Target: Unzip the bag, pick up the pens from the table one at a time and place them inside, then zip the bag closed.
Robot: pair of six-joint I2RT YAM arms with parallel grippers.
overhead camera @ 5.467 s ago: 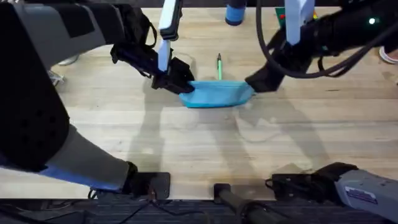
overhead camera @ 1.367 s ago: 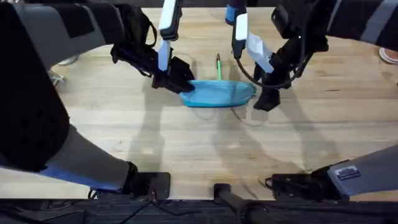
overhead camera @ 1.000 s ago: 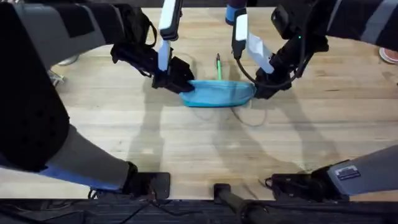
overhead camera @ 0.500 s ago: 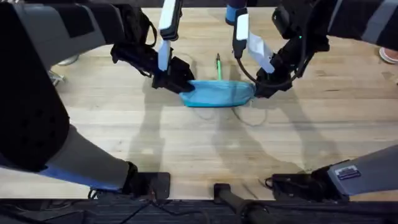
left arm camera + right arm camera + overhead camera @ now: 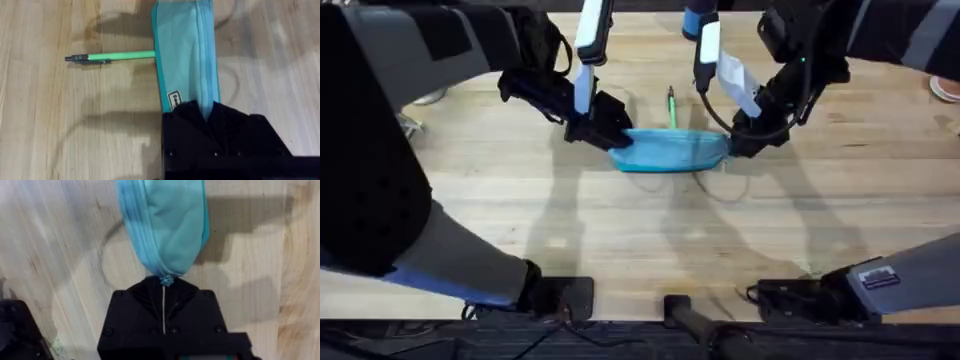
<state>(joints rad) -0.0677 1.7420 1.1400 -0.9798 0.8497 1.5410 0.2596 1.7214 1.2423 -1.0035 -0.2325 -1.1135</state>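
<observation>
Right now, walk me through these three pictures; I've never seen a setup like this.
Two robot arms work at a wooden table. One picture looks down from above; the other two come from small cameras on each arm's wrist. On the table lies a light blue bag, zipper along its top, with a green pen beside it. The left pincer is shut on one end of the bag. The right pincer is shut on the other end, at the tip of the zipper seam. The pen isn't yet inside.
</observation>
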